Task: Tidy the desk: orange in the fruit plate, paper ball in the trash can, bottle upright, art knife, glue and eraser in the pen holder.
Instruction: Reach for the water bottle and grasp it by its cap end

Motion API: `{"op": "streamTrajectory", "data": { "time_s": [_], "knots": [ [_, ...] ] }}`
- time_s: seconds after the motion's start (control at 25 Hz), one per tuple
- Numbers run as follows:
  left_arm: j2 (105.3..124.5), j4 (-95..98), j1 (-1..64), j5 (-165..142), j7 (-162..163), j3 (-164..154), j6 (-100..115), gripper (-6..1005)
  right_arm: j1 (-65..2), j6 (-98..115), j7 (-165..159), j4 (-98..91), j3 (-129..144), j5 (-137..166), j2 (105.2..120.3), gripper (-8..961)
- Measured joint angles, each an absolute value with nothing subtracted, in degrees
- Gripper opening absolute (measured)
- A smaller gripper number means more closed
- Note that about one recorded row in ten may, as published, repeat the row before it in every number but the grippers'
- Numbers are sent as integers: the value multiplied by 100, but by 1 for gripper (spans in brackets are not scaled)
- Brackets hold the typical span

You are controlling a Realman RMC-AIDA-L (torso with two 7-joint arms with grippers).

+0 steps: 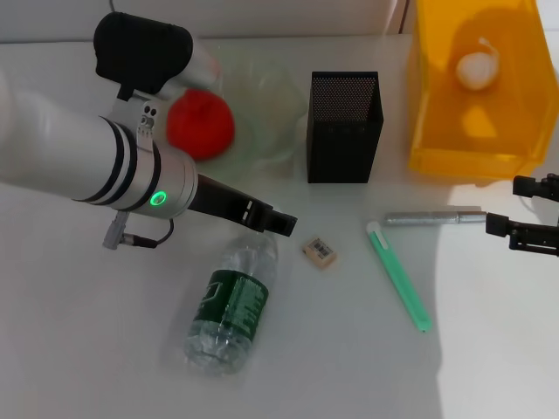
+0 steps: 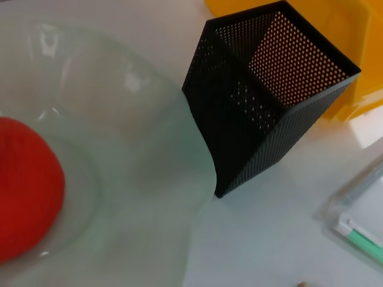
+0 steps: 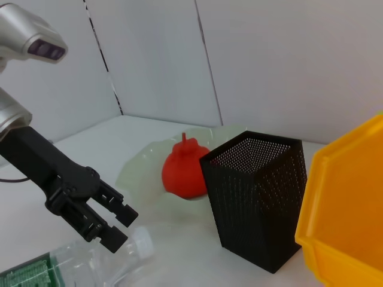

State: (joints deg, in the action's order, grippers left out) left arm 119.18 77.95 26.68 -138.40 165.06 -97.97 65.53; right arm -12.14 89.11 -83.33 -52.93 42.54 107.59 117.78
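White desk (image 1: pixel 489 349) w/ white panel walls (image 3: pixel 281 66) behind, bright light.

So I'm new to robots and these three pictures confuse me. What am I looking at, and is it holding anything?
It is a two-armed robot at a white desk. One picture looks down from its head; the other two come from cameras on its wrists. The left gripper hovers by the cap of a lying bottle, jaws open, holding nothing. The right gripper waits at the desk's right edge. The orange sits in the fruit plate, and a paper ball is in the trash can. The eraser, a green art knife and a grey glue stick lie before the pen holder.
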Motion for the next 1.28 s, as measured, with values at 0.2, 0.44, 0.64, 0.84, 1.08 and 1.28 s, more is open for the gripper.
{"op": "streamTrajectory", "data": {
  "time_s": [0.2,0.44,0.64,0.84,1.08,1.28],
  "knots": [
    [11918,7642,2746,-13848,16503,-9799,6503,830,-1276,8850,-8364,-5204,4254,10782,11773,845],
    [11918,7327,2902,-13853,16501,-9809,6405,829,-1283,8849,-8375,-5203,4253,10785,11773,845],
    [11918,7279,2932,-13852,16499,-9841,6316,829,-1283,8850,-8377,-5188,4253,10785,11774,845],
    [11918,7252,2941,-13852,16497,-9846,6301,830,-1283,8850,-8380,-5185,4254,10793,11777,845],
    [11918,7193,2981,-13851,16497,-9955,6300,829,-1292,8851,-8382,-5185,4254,10845,11787,844],
    [11918,6935,3139,-13817,16497,-9983,6281,680,-1285,8851,-8385,-5185,4254,10858,11788,844]
  ]
}}
